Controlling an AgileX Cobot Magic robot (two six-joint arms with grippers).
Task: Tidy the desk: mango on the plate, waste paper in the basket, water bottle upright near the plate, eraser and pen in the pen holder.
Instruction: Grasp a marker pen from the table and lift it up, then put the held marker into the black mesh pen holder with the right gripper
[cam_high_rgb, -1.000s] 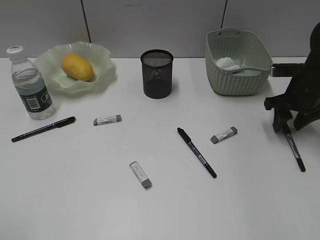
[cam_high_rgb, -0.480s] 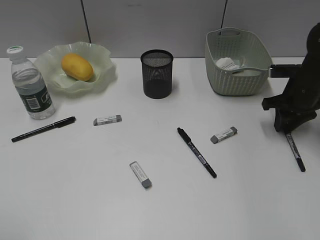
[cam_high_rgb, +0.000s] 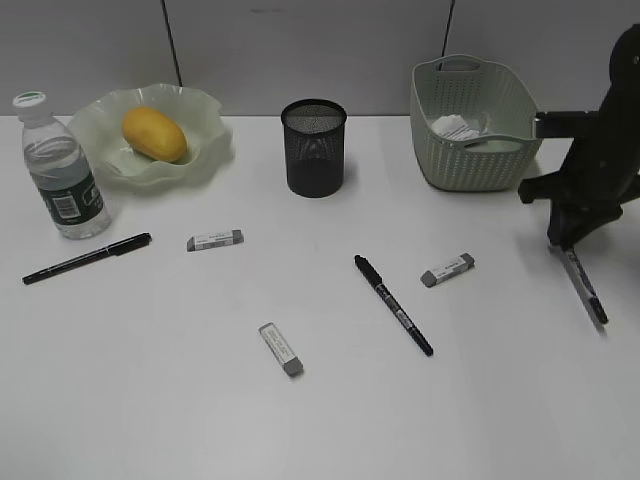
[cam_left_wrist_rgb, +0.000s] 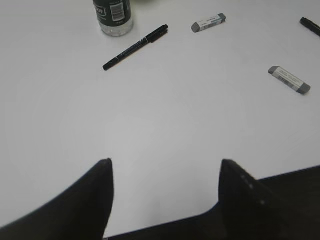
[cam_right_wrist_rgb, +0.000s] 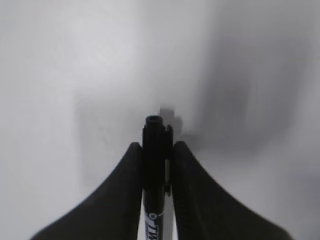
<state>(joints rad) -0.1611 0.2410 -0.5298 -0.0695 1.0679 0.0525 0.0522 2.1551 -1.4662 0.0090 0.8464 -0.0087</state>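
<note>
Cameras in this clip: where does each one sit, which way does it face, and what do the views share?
Exterior: raised in front, slanting down across the desk toward the back wall; right arm at the right edge.
Left wrist: high over the desk, facing the water bottle; left gripper open.
Right wrist: looks straight down; right gripper clamps a pen.
Shared: that pen; the bottle.

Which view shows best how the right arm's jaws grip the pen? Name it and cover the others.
The right wrist view: the pen sits clamped between both closed jaws, its end poking out ahead. The exterior view shows the pen hanging slanted below the right gripper, but not the contact. The left wrist view misses it.
</note>
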